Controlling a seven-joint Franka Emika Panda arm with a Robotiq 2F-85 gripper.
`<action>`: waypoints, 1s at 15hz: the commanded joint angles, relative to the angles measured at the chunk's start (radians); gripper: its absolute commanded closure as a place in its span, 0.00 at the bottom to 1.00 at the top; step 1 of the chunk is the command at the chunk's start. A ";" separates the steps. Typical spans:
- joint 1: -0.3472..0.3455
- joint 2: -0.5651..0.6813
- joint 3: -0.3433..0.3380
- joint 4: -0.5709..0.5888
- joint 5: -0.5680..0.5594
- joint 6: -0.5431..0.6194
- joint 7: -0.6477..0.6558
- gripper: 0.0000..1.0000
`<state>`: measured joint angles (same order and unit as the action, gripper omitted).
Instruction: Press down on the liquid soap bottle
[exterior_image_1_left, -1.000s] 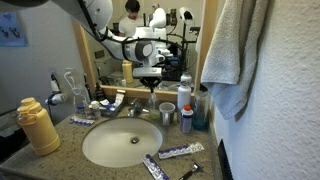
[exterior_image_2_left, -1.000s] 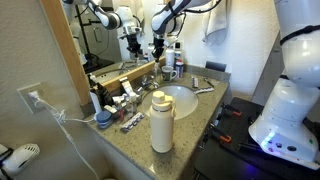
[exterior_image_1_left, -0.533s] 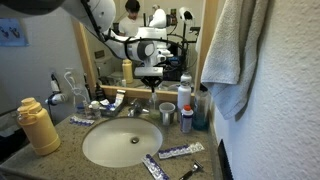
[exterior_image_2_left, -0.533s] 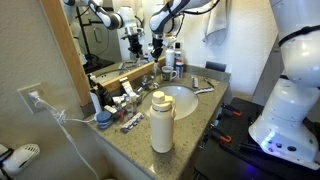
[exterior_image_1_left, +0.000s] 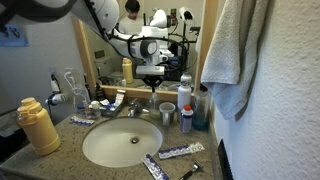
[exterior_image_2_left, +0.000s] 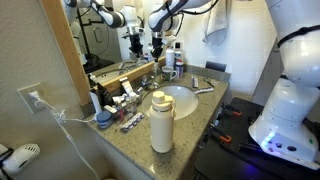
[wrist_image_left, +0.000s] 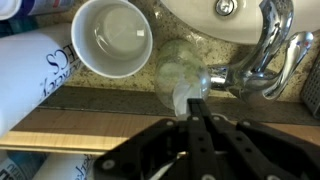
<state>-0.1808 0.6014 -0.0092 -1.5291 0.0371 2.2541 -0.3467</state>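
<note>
In an exterior view the gripper (exterior_image_1_left: 152, 90) points straight down over the back of the counter, with the sink (exterior_image_1_left: 95, 150) lying in front of the jaws.

In an exterior view the gripper (exterior_image_2_left: 157, 58) hangs beside the mirror; its jaws are too small to judge.

In the wrist view, the 2 fingers (wrist_image_left: 198, 118) are clenched together, gripping nothing. The clear liquid soap bottle (wrist_image_left: 178, 72) sits right at their tips, a white cup (wrist_image_left: 112, 38) to the jaws' left and the faucet (wrist_image_left: 262, 55) to their right.
</note>
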 joint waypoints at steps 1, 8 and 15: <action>-0.027 0.090 0.014 0.077 0.027 -0.055 -0.019 1.00; -0.033 0.159 0.017 0.181 0.048 -0.165 -0.016 1.00; -0.022 0.213 0.011 0.249 0.033 -0.233 -0.002 1.00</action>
<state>-0.2002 0.7165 0.0005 -1.3173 0.0763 2.0306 -0.3489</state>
